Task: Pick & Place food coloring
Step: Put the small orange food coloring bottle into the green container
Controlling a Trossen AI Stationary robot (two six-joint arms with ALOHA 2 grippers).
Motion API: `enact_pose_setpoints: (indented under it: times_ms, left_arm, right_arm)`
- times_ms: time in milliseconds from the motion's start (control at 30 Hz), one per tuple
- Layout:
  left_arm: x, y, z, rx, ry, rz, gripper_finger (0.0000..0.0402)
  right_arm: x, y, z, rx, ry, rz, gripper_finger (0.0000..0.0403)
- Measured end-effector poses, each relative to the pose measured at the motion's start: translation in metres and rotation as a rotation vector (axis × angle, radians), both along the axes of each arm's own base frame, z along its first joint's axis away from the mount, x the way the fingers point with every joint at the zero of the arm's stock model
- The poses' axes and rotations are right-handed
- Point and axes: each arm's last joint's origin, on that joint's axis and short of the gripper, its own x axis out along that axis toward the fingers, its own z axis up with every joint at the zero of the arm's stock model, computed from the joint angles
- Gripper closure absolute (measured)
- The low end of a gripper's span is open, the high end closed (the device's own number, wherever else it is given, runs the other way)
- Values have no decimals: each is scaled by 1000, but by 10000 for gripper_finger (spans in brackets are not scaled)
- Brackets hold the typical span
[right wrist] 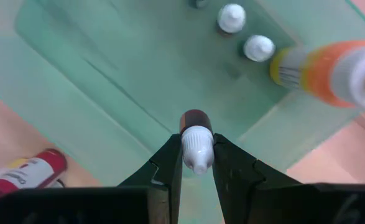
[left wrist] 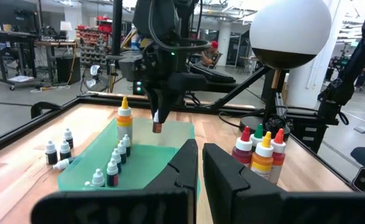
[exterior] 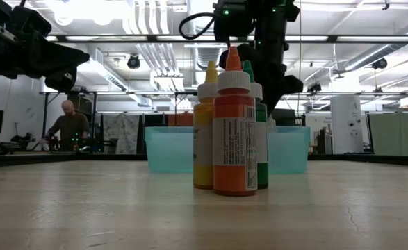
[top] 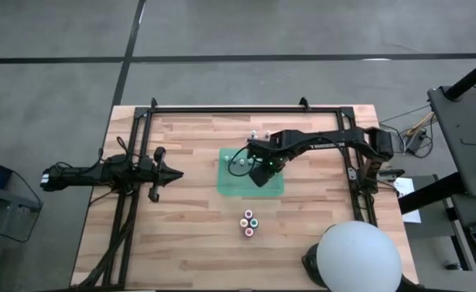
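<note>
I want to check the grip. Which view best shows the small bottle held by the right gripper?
The right wrist view: the small bottle sits clamped between the right gripper fingers. The left wrist view shows it hanging, smaller; the high and low views barely show it.

Green bin point(top: 236, 183), white-capped dark brown bottle point(right wrist: 196, 138), orange/yellow/green btls point(exterior: 234, 125).
</note>
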Motion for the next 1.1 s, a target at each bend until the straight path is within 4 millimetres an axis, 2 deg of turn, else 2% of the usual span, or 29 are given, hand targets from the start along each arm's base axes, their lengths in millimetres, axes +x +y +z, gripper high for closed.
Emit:
enact_pose_setpoints:
  times_ms: [333, 600, 1100]
  left_arm:
    - [0, 0, 0, 0, 2, 1, 401]
    - [0, 0, 0, 0, 6, 0, 401]
    - [0, 0, -1, 0, 7, 0, 401]
  right_arm:
    - [17, 0, 13, -6, -55, 92, 337]
    - [25, -9, 10, -21, -28, 174, 337]
    - [67, -20, 4, -83, 51, 485, 337]
